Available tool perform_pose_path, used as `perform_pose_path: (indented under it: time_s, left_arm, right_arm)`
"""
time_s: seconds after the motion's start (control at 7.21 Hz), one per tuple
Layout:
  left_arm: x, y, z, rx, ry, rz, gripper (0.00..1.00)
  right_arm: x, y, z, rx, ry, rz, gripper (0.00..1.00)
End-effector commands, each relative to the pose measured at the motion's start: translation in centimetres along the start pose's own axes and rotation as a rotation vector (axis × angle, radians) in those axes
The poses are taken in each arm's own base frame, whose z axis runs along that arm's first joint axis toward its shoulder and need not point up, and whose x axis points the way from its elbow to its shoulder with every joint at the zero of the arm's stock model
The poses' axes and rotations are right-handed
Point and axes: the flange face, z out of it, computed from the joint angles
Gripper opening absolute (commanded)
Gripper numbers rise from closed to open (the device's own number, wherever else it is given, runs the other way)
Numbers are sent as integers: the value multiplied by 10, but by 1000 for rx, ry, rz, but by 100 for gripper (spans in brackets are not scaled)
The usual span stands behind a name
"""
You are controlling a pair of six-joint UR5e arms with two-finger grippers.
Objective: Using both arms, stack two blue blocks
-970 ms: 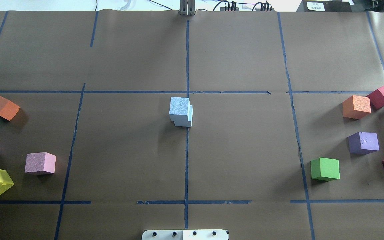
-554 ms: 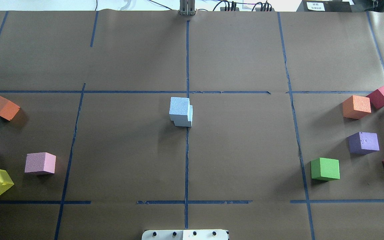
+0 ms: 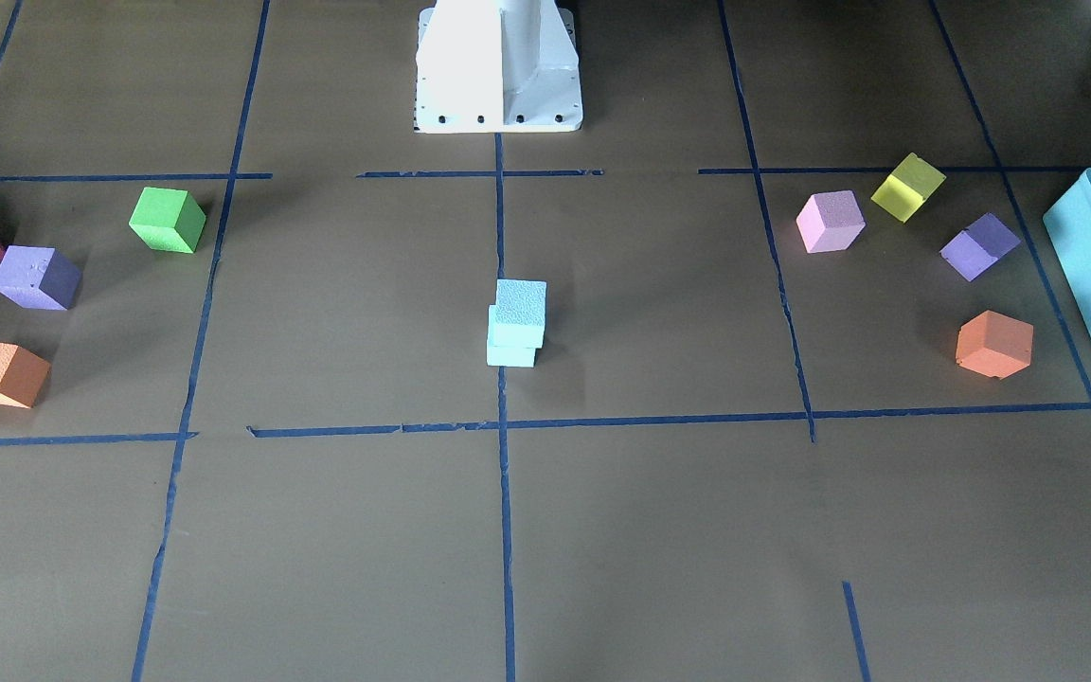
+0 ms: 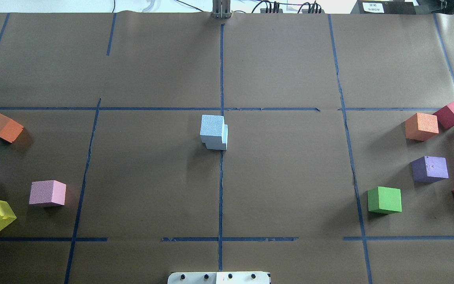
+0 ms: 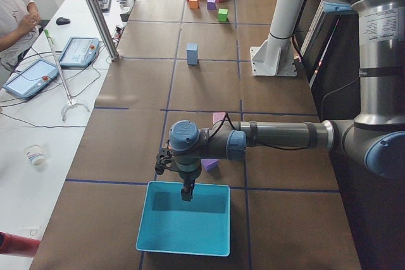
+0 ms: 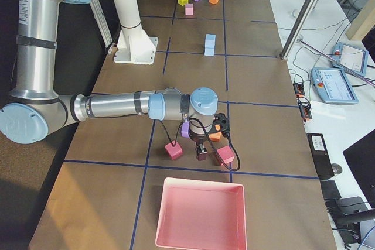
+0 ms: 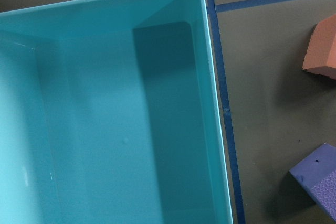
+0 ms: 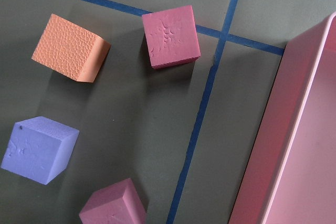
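Well, you've got the two blue blocks (image 4: pixel 213 132) stacked at counter centre, upper one offset a bit twd robot's left. Left pincer (image 5: pixel 187 193) hangs over teal bin (image 5: pixel 152 235), right pincer (image 6: pixel 201 153) by maroon cubes (image 6: pixel 173 151). Both are well apart from the stack; can't tell wide or narrow.

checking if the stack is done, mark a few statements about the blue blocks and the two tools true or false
1. The upper blue block rests on the lower blue block. True.
2. Their sides line up flush. False: the upper one is offset, so a strip of the lower one's top shows.
3. The green cube touches the stack. False: it stands well apart.
4. The left tool hangs above the teal bin. True.
5. The right tool holds a blue block. False: both are in the stack; that tool is by the pink bin.
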Motion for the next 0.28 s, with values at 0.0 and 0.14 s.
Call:
perform_pose_path:
  time_s: [0.0, 0.14]
  left_arm:
    - [-1, 4, 2, -5, 1, -4, 100]
    - [-2, 4, 3, -8, 0, -7, 100]
  right_arm:
    - [-3, -2, 3, -6, -2, -8, 100]
    - [-5, -2, 5, -10, -3, -12, 100]
